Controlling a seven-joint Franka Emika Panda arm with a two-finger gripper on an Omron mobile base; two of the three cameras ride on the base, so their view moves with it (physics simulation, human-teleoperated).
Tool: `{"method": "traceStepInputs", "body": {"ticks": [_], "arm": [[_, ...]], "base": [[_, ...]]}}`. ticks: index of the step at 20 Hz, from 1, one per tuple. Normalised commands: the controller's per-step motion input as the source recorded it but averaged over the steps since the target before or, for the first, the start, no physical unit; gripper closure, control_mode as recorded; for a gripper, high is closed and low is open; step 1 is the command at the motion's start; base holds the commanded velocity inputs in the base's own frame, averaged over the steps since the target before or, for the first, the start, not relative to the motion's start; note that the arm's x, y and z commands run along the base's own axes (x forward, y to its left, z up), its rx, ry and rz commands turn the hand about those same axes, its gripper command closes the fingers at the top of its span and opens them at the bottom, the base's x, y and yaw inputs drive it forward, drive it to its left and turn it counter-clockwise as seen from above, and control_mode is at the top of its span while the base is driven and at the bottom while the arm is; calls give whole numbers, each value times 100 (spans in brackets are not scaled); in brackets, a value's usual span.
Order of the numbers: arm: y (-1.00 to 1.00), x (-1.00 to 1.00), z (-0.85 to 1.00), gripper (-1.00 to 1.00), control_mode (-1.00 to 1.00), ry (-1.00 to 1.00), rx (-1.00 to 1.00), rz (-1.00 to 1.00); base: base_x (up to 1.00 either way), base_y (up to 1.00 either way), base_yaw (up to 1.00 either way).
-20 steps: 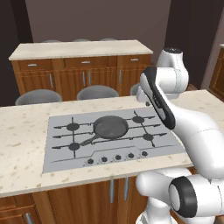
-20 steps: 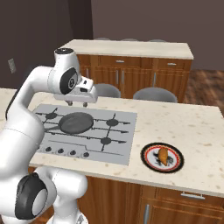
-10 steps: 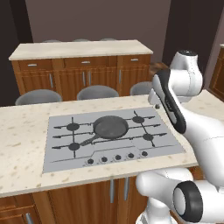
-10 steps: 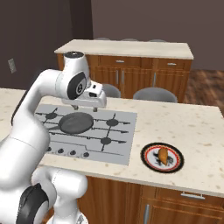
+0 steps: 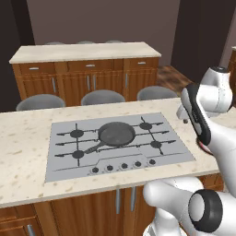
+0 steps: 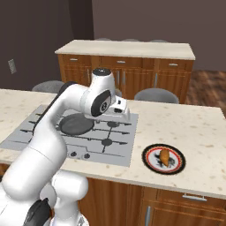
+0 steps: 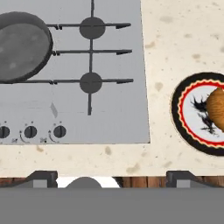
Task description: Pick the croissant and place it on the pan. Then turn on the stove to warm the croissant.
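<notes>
So reading the hand view from the left: the pan (image 7: 22,46) sits empty on the stove (image 7: 109,113), over the middle burner, with the knobs (image 7: 30,131) lined up along the near edge. Right of the cooktop there's bare tabletop (image 7: 175,39), and then the red-rimmed plate (image 7: 186,127) with the croissant (image 7: 216,105) still on it, half cut off by the frame edge.

The hand (image 6: 122,107) hangs high over the right end of the stove, well short of the plate. Its fingers (image 7: 41,177) stand wide apart with nothing between them.

My read is that we're at step one, the reach for the croissant. Nothing's been picked, the pan's bare, the knobs look untouched.

The next move, I'd guess, needs the hand to swing further right until the plate is centred under it, then drop straight down and close on the croissant. It's a lumpy, curved thing, so gripping across its narrow middle seems safest. The plate's rim could get in the way of a fingertip if the descent is off-centre.
</notes>
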Motion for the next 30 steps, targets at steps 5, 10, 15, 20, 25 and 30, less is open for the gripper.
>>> {"method": "traceStepInputs", "body": {"ticks": [5,10,15,20,25,30], "arm": [[-98,0,-46,-100,-100,0,0,0],[-89,0,-44,-100,-100,0,0,0],[-79,0,-43,-100,-100,0,0,0],[-60,0,-40,-100,-100,0,0,0],[-14,10,-23,-100,-100,1,0,0],[0,27,-6,-100,-100,0,0,0]], "base": [[0,0,0],[0,0,0],[0,0,0],[0,0,0],[0,0,0],[0,0,0]]}}
